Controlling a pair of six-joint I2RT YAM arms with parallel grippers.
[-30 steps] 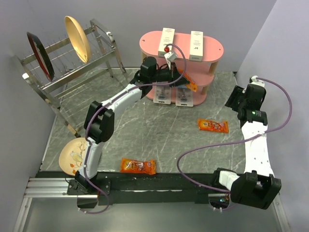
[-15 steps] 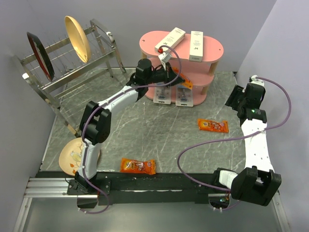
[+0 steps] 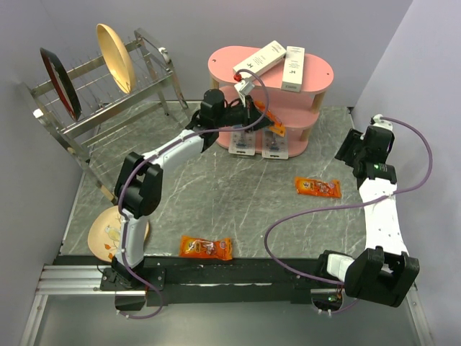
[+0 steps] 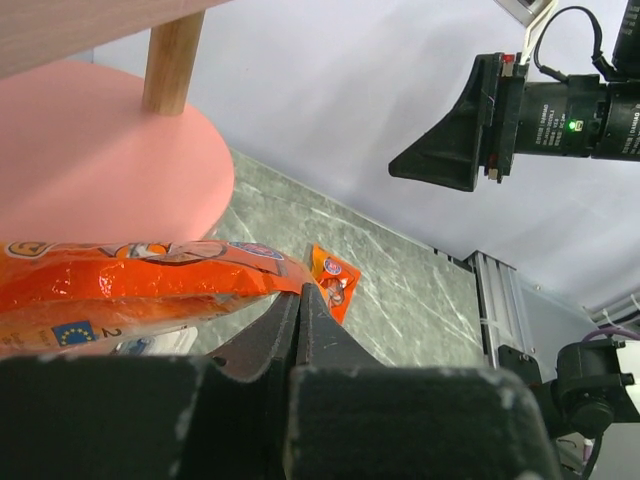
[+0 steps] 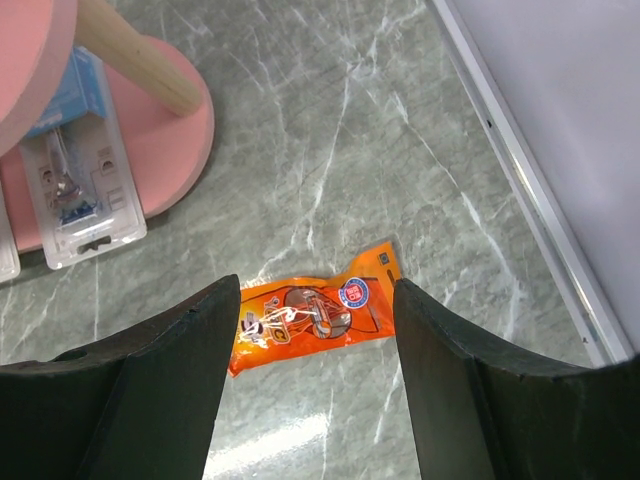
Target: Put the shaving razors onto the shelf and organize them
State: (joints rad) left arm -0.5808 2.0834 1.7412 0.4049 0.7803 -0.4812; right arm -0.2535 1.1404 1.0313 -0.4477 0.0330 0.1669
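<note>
Pink on one side of the left gripper (image 4: 298,300). Reaches long and low from the near-left base, elbow bent above the table (image 3: 216,180), wrist in at the middle board of the shelf (image 3: 320,72). Shows both fingers pressed together in the left wrist view, tips right at the end of an orange packet (image 4: 130,280) lying on that board; cannot tell whether pinching its edge or only touching it.

On the right, folds upright near the table's right edge, right gripper (image 5: 315,295) pointing down with fingers spread wide and nothing between them, above a second orange packet (image 5: 300,318) flat on the marble.

Finds the shaving razors (image 3: 243,142) flat and side by side on the bottom board, near ends past its front edge.

Shows the left fingertips from above, clear of the top board. Cuts one razor pack off at the left edge of the right wrist view. Cannot read the print on the packs.
</note>
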